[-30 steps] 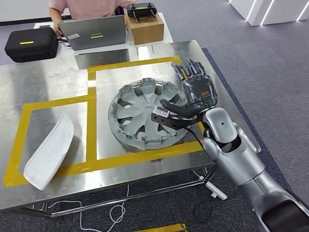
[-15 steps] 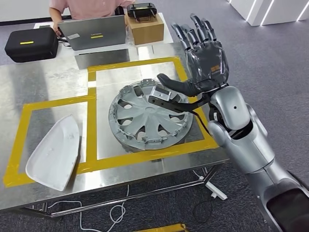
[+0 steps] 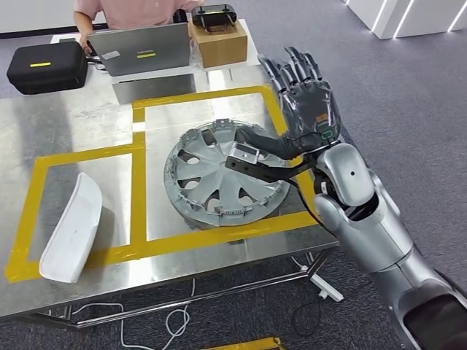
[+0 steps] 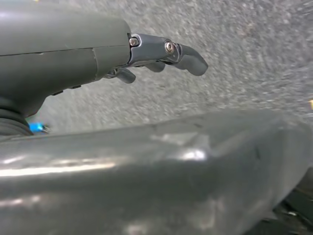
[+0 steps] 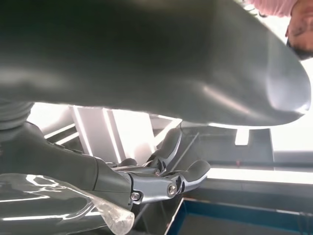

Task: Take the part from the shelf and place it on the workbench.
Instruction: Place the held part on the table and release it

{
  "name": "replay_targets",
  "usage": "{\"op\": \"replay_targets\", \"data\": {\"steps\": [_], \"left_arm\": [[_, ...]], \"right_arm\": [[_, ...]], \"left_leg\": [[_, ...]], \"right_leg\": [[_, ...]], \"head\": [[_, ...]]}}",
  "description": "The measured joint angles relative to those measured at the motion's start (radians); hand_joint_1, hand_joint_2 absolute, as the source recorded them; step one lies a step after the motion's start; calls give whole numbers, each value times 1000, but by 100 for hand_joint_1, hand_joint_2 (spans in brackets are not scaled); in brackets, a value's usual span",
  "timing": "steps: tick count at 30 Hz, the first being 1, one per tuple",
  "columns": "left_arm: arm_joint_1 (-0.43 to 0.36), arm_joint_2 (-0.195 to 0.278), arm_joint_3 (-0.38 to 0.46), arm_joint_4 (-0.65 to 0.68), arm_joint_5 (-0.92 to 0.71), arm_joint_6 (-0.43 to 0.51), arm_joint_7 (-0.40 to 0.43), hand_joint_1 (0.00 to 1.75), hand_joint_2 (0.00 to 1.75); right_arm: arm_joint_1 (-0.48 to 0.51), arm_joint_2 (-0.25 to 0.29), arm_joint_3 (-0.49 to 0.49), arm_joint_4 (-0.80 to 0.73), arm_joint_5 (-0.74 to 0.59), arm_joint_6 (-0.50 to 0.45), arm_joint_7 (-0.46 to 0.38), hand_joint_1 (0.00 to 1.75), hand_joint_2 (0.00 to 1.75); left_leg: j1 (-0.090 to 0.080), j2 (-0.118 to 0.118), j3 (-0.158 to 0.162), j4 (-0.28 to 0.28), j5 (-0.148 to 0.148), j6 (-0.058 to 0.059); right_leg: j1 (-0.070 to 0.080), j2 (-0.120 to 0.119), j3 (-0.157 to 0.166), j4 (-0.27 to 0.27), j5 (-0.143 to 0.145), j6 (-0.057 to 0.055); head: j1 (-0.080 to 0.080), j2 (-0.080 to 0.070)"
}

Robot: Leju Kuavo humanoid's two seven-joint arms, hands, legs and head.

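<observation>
A grey wheel cover (image 3: 203,182) lies flat on the steel workbench (image 3: 82,117), inside the right yellow-taped box. My right hand (image 3: 309,102) hovers above its right rim, raised, fingers spread and holding nothing; the thumb reaches out over the cover. In the right wrist view the dark fingers (image 5: 166,181) stick out free. A white curved part (image 3: 71,230) rests in the left taped box, tipped onto one edge. My left hand (image 4: 166,51) hangs over the grey floor with straight fingers and nothing in it.
At the table's far edge stand a laptop (image 3: 140,47), a black case (image 3: 47,65) and a cardboard box (image 3: 220,40) with a controller on top. A person (image 3: 132,11) sits behind the laptop. Cables (image 3: 176,317) lie on the floor under the table.
My right hand lifted off the wheel cover's right rim, rose high, then came down a little. The white part has rocked on the table. The wheel cover stayed put.
</observation>
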Motion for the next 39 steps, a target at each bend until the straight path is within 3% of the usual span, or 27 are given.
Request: {"op": "replay_targets", "data": {"steps": [4,7,19,39], "left_arm": [[-21,0,9,28,10,68,-114,0,0],[-29,0,16,36,23,74,-129,0,0],[-24,-1,16,45,252,94,-91,0,0],[-24,-7,13,62,253,94,-55,0,0]], "right_arm": [[29,-8,0,3,-10,-2,4,0,0],[42,-13,-1,3,-12,-3,5,0,0],[71,-22,0,13,-48,-11,-3,0,0],[88,-29,31,20,-72,-11,-4,0,0]], "left_leg": [[0,0,0,0,0,0],[0,0,0,0,0,0],[0,0,0,0,0,0],[0,0,0,0,0,0]], "right_leg": [[0,0,0,0,0,0],[0,0,0,0,0,0],[0,0,0,0,0,0],[0,0,0,0,0,0]], "head": [[0,0],[0,0],[0,0],[0,0]]}}
